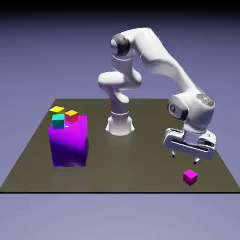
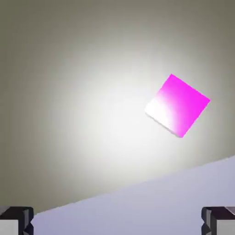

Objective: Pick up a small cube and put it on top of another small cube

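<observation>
One pink cube (image 1: 190, 177) lies below the open gripper (image 1: 184, 159), apart.

The small cube (image 1: 190, 177) is plain magenta-pink; in the hand view a white glare washes out one corner. The block (image 1: 69, 141) is purple, brighter violet up top and sinking to deep blue-purple lower down. Of the other cubes, one is yellow (image 1: 56, 110), one orange (image 1: 71, 116), one teal (image 1: 58, 121). The arm (image 1: 154, 54) is white with dark grey joint caps, the bench (image 1: 119, 161) dark olive-brown, the backdrop (image 1: 28, 56) blue-violet.
</observation>
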Robot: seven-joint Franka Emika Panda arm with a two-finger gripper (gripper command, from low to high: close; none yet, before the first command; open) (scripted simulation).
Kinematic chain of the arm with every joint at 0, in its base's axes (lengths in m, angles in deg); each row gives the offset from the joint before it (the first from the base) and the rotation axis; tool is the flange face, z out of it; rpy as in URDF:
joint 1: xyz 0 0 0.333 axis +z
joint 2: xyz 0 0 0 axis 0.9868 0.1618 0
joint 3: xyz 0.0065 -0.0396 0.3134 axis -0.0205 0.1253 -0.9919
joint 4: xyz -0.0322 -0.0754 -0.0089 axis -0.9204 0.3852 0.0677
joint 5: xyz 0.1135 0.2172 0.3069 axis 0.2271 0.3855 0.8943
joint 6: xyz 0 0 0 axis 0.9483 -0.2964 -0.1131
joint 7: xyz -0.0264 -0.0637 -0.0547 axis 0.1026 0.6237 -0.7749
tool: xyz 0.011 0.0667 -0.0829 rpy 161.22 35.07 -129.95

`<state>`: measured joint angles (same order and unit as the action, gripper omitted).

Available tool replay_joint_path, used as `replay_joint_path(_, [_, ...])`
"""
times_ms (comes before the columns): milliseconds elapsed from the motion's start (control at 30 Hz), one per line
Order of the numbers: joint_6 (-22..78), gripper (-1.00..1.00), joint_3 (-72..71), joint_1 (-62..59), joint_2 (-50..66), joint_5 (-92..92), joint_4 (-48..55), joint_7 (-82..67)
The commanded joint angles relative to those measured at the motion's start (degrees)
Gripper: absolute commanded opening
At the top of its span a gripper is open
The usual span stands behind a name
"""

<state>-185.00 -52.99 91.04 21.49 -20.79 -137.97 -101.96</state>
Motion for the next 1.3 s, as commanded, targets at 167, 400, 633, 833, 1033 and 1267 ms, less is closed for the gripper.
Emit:
replay_joint_path(167, [6.16,0.00,-2.39,1.11,7.06,-1.71,6.38,-14.95])
replay_joint_path(400, [13.34,0.00,-5.17,2.41,15.30,-3.70,13.83,-32.40])
replay_joint_path(633, [7.26,-1.00,-4.20,2.75,21.16,-6.31,11.31,-35.49])
replay_joint_path(833, [15.63,-1.00,0.02,1.45,12.35,-2.59,12.90,-33.65])
replay_joint_path(1033, [16.68,-1.00,12.48,-1.25,1.73,0.81,6.99,-27.06])
replay_joint_path(1267, [17.89,-1.00,27.02,-4.41,-10.66,4.78,0.10,-19.38])
